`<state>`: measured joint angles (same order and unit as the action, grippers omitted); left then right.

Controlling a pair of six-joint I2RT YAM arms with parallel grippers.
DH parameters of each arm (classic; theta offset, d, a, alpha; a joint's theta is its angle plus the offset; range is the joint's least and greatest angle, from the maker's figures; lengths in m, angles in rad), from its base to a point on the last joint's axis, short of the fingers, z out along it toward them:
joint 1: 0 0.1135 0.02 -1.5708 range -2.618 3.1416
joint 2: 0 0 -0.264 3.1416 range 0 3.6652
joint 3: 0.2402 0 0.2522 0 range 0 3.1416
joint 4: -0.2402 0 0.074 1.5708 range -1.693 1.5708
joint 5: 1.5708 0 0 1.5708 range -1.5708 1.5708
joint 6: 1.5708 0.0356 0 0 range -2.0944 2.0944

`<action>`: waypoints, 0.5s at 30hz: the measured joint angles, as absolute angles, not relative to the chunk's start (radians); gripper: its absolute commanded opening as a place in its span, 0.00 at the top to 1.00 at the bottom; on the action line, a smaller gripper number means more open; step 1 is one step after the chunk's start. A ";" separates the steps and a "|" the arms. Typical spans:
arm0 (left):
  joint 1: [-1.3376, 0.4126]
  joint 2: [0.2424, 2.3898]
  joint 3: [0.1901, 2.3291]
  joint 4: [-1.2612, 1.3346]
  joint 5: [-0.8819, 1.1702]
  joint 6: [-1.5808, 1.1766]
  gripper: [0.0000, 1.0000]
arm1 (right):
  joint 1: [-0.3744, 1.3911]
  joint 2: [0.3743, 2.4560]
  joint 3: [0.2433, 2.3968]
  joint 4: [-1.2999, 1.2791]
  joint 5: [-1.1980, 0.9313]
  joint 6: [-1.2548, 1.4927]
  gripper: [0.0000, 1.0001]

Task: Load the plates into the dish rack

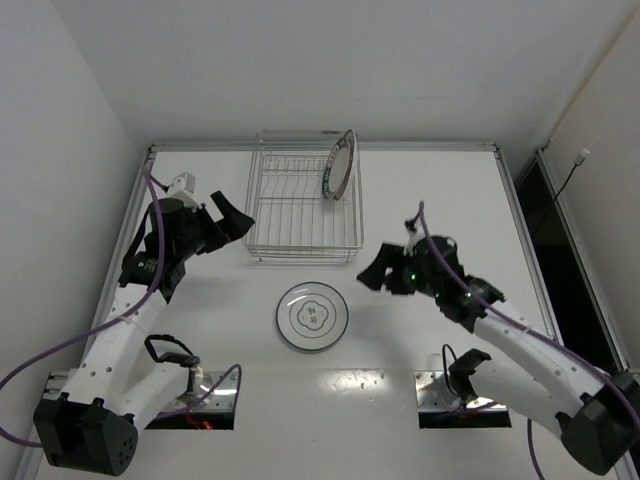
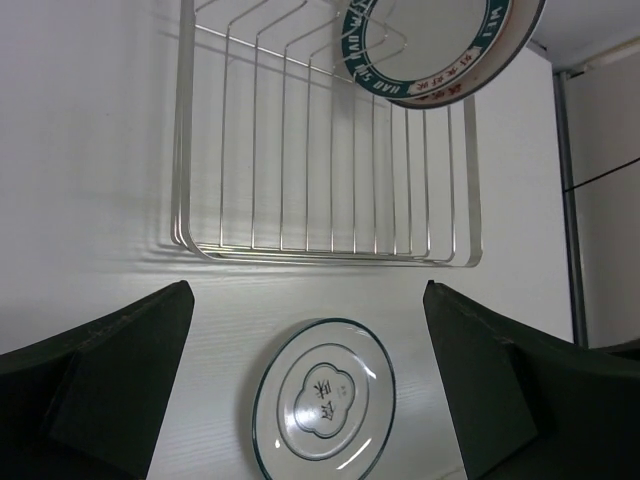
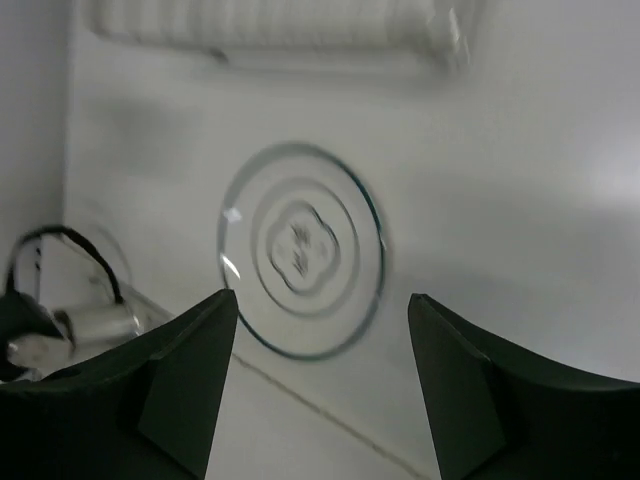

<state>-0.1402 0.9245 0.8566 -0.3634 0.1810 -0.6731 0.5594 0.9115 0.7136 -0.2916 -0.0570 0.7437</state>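
Currently noting one plate [image 1: 313, 316] lying flat on the table [image 1: 450, 190], just in front of the rack [image 1: 290, 215], and a second plate [image 1: 339, 165] standing on edge at the rack's far right corner. Finding both grippers hovering, jaws spread, pinching nothing. Locating the flat plate left of the right gripper [image 1: 378, 272] and slightly nearer the bases. Finding the left gripper [image 1: 232, 215] farther off, beside the rack's left edge. Judging the right arm better placed for lifting the rim.

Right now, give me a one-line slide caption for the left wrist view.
Open left gripper frames the flat plate on the table; the dish rack beyond holds one standing plate.
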 measured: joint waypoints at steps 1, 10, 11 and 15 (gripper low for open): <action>-0.122 0.920 0.831 -0.347 0.216 -0.693 0.01 | 0.567 0.893 0.602 -0.257 -0.097 0.811 0.34; -0.070 0.925 0.789 -0.354 0.292 -0.734 0.01 | 0.674 0.907 0.226 -0.101 -0.157 1.259 0.37; -0.070 0.925 0.790 -0.355 0.290 -0.733 0.01 | 0.694 0.933 0.216 -0.052 -0.157 1.297 0.37; -0.070 0.925 0.790 -0.359 0.272 -0.723 0.01 | 0.752 1.117 0.189 0.112 -0.158 1.419 0.40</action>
